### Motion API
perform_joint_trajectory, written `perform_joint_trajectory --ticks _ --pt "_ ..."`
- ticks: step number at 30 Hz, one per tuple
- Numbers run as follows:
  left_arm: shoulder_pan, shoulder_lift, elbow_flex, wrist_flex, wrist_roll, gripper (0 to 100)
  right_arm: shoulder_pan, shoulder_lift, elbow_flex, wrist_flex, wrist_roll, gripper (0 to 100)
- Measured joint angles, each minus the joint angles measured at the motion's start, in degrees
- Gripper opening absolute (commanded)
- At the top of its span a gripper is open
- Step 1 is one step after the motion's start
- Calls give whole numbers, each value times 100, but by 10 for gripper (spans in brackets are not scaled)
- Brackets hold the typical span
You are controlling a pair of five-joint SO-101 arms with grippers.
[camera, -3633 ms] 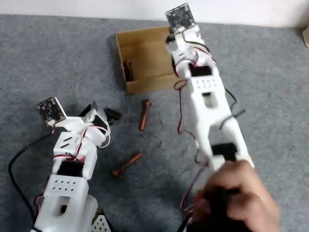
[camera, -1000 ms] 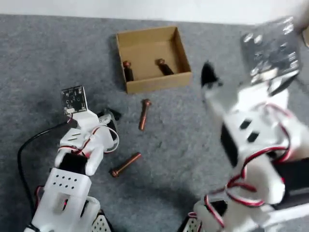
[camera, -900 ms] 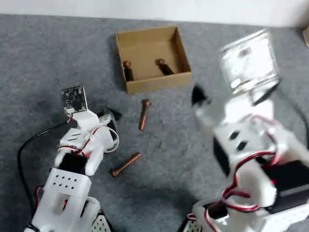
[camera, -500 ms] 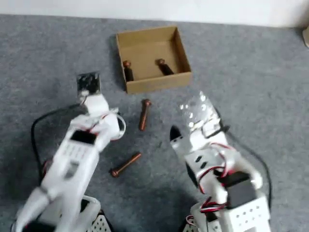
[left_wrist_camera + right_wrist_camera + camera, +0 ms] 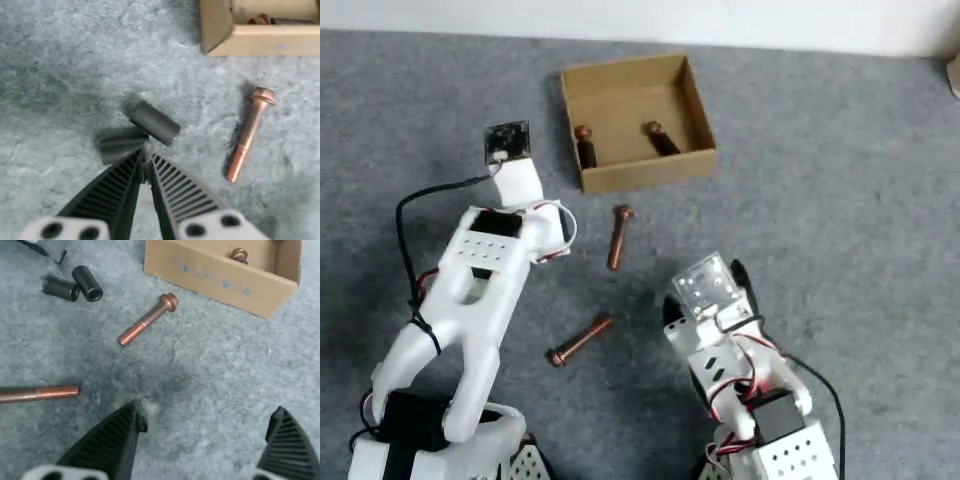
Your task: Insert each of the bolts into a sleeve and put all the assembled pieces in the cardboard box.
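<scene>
Grey carpet is covering the whole table. The right gripper has just pulled back from over the cardboard box. It is now hanging low near its own base, with its jaws spread wide and nothing between them. The first finished piece and the second finished piece are now lying in the box, so half the job is looking done.

The left gripper has stretched forward, and its jaws are squeezed together with nothing in them. Their tips are hanging just beside the near sleeve. The far sleeve is lying just past them, right next to the first one. One loose bolt is lying off to one side of the left jaws, near but apart. The other bolt is lying out to the side of the right jaws. So two bolts and two sleeves are waiting.

Both arms are sitting well apart, with the two loose bolts between them. The box wall is standing well ahead of both pairs of jaws, so nothing is crowding them. The left jaws are needing to open before they can take a sleeve.
</scene>
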Motion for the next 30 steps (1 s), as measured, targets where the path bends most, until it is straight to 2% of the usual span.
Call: perform_joint_trajectory --ticks 7,22,25,30 --pt "18 0 0 0 343 11 -9 -589 378 0 0 340" --pt "18 0 0 0 360 7 -167 -598 413 0 0 340" --pt "-211 9 0 0 431 8 -589 -589 413 0 79 339" --pt "-985 -369 0 185 589 11 -1837 -396 255 0 422 339"
